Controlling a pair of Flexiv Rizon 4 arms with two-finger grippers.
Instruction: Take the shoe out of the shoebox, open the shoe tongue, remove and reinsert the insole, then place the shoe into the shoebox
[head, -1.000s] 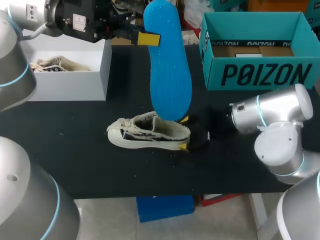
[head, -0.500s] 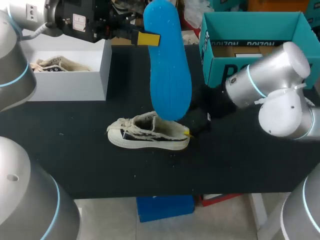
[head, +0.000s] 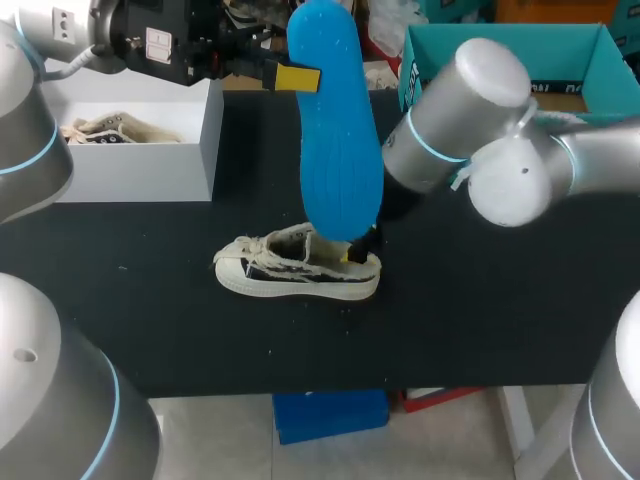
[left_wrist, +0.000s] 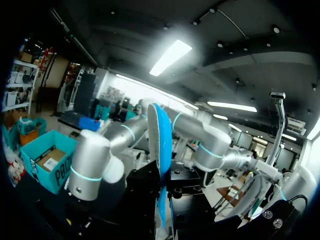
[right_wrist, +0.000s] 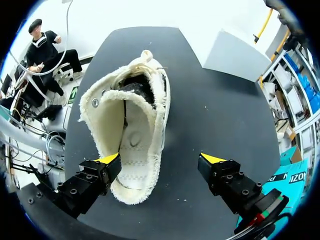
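Observation:
A blue insole (head: 335, 130) hangs upright above the table, its lower end just over the heel of the cream low-top shoe (head: 297, 267). My left gripper (head: 297, 77) is shut on the insole's upper part; the left wrist view shows the insole (left_wrist: 159, 150) edge-on between the dark fingers. My right gripper (head: 360, 247) is at the shoe's heel. In the right wrist view it (right_wrist: 161, 160) stands open above the shoe (right_wrist: 132, 125), which lies with its mouth wide. One fingertip (right_wrist: 110, 160) is at the heel's side and the other is over bare table.
The open teal shoebox (head: 510, 150) stands at the back right, partly behind my right arm's elbow (head: 460, 100). A white box (head: 140, 150) with another cream shoe (head: 100, 130) sits at the back left. Black table (head: 470, 320) lies bare in front of the shoe.
My right arm has swung up and left across the teal box. Its gripper has shifted from beside the heel to above it, still open. The left arm and insole have not moved.

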